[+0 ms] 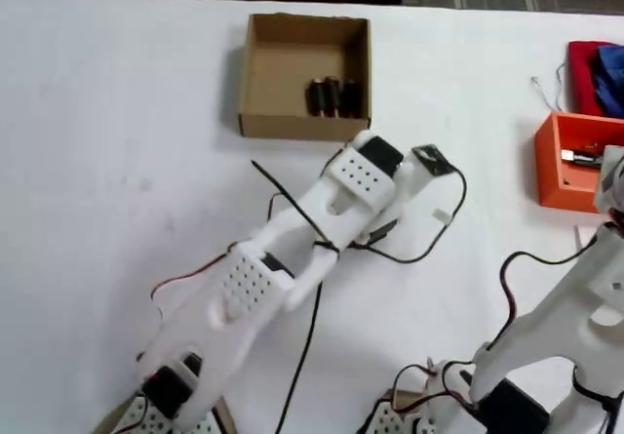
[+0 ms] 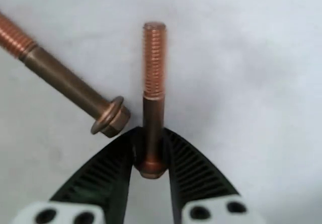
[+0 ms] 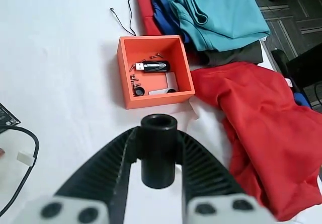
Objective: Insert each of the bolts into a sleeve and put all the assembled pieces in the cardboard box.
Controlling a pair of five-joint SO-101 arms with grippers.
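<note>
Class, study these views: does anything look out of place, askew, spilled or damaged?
Nothing looks spilled or damaged. A loose bolt lies slanted on the table, its head close beside the gripped bolt in the left end effector.

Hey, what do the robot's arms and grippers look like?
The left arm and right arm are white plastic, with black motors and loose red and black cables; the left has perforated panels. The left gripper and right gripper have black ribbed jaws on white bases.
</note>
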